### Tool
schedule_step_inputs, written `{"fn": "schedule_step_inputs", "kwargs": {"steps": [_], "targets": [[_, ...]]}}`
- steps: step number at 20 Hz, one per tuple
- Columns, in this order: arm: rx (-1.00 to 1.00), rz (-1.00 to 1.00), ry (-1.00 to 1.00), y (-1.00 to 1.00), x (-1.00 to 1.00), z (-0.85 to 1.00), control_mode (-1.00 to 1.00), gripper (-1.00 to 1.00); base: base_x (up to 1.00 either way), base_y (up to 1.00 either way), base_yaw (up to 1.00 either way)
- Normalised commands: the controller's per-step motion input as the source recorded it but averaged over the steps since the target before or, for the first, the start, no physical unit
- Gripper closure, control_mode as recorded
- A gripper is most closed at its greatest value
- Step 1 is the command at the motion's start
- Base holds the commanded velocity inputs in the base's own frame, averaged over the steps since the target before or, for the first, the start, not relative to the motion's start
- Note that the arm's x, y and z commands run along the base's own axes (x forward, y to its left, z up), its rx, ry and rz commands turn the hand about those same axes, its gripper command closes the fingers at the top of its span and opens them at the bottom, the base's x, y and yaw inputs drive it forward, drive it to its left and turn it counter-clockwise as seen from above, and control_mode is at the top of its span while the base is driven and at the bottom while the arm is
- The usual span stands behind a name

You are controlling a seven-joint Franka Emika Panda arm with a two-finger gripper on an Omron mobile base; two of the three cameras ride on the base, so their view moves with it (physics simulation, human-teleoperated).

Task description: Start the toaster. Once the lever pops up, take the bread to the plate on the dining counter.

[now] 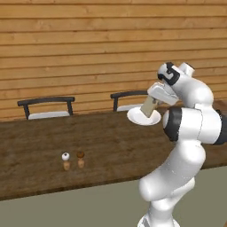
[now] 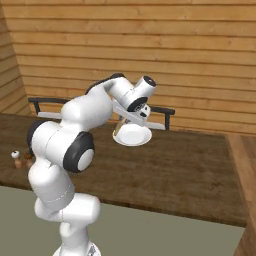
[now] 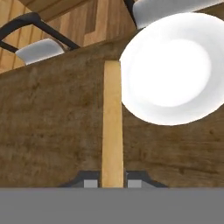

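Dining counter (image 3: 52, 131) plate (image 3: 175, 74) partly hidden behind edge-on bread (image 3: 112, 127) in gripper (image 3: 112, 183).

bread (image 3: 112, 122) held edge-on beside plate (image 3: 175, 74)

1. Home dining area, rendered.
2. Long dark wood desk (image 1: 40, 142) set against a wall (image 1: 88, 44) of horizontal wood planks.
3. Two dark-framed chairs (image 1: 46, 106) with pale seats pushed in behind it.
4. White plate (image 3: 175, 74) and two small shakers (image 1: 73, 160) on the desk.
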Motion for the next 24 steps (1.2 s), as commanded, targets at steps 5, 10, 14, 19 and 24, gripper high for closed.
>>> {"fn": "schedule_step_inputs", "kwargs": {"steps": [5, 10, 14, 19, 24], "targets": [[-0.01, 0.04, 0.00, -0.01, 0.64, -0.07, -1.00, 1.00, 0.00, 0.00, 0.00], [0.00, 0.05, 0.00, -0.03, 0.84, -0.24, -1.00, 1.00, 0.00, 0.00, 0.00], [0.00, 0.06, 0.00, -0.07, 0.82, -0.28, -1.00, 1.00, 0.00, 0.00, 0.00], [0.00, 0.06, 0.00, -0.18, 0.49, -0.39, -1.00, 1.00, 0.00, 0.00, 0.00], [0.00, 0.09, 0.03, -0.20, 0.00, -0.47, -1.00, 1.00, 0.00, 0.00, 0.00]]}}
